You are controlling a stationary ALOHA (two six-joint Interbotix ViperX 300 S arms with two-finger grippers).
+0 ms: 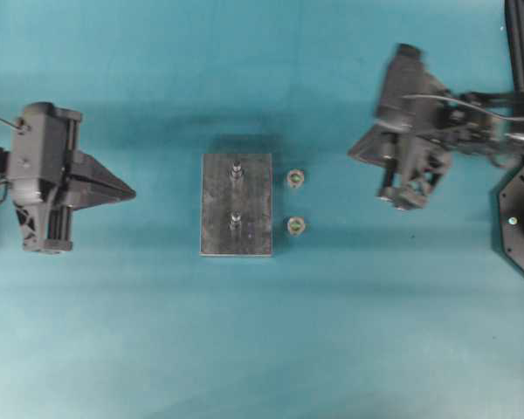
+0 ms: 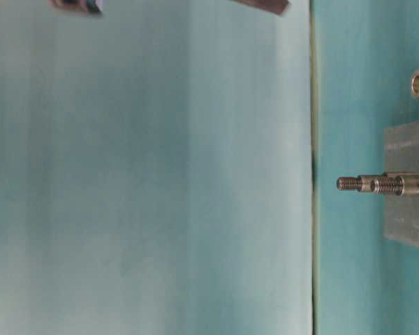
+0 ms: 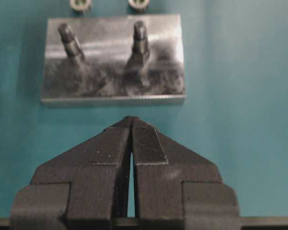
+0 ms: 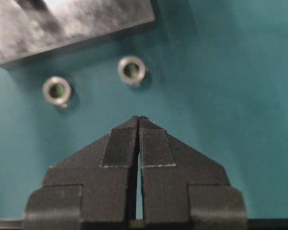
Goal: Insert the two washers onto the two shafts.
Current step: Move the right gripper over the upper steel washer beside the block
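Two washers [image 1: 295, 178] [image 1: 295, 226] lie loose on the table [image 1: 157, 349] just right of the block [image 1: 218, 218]; both shafts [image 1: 236, 171] [image 1: 235, 221] bare. Nothing done yet. Left claw [image 1: 129, 191] and right claw [image 4: 138, 119] closed, empty, well apart from parts.

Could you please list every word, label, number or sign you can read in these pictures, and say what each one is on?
None can be read: no print shows on the metal block, its two shafts, the two washers, the teal table, the left gripper or the right gripper.
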